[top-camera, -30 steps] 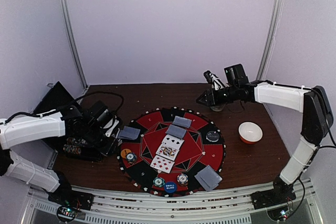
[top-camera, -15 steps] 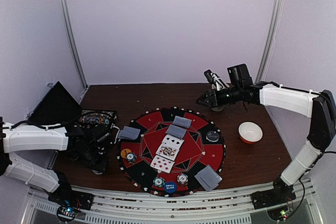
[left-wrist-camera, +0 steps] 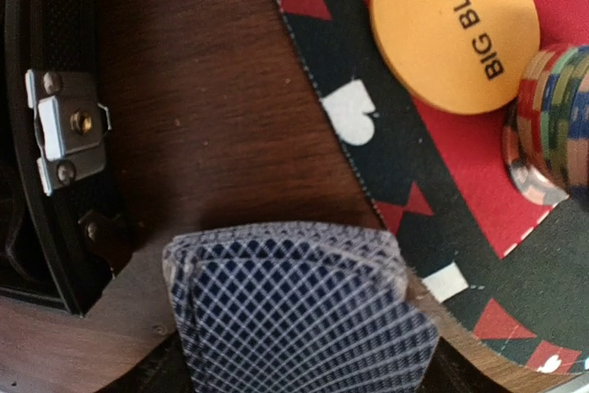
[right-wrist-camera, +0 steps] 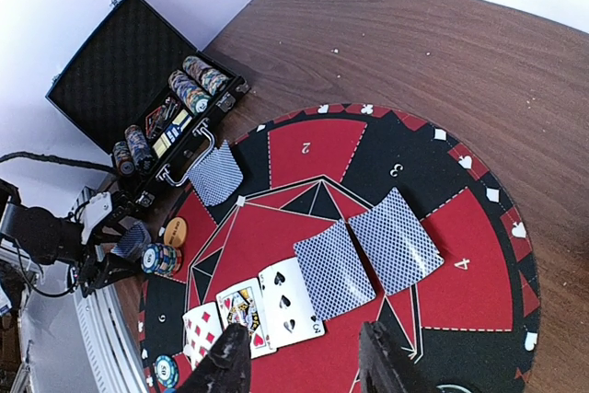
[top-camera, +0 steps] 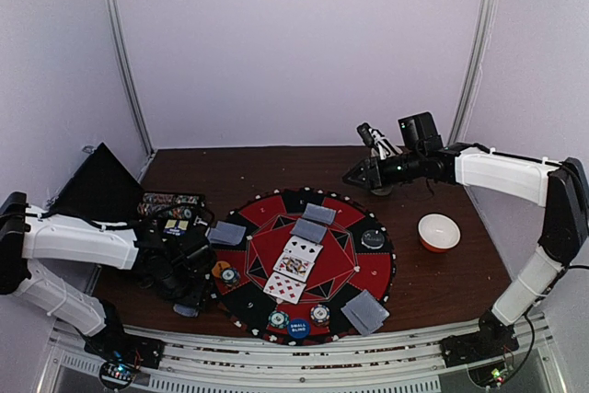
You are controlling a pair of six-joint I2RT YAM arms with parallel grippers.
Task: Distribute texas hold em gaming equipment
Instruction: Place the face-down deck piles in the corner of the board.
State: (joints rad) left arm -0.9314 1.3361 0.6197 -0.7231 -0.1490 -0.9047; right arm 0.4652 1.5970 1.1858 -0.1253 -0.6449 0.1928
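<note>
Now, left gripper [top-camera: 189, 301]: jaws clamped on card stack [left-wrist-camera: 299, 315]
card stack: raised over the wood table [left-wrist-camera: 212, 89], at the edge of the round mat [left-wrist-camera: 405, 172], near the orange Big Blind button [left-wrist-camera: 454, 29]
right gripper [right-wrist-camera: 308, 356]: jaws apart, empty, above the round mat

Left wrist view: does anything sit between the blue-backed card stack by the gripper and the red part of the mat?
Only the mat's black border lies between, and nothing rests on it. On the red part itself, further on from the card stack, sit the orange Big Blind button and a chip stack.
</note>
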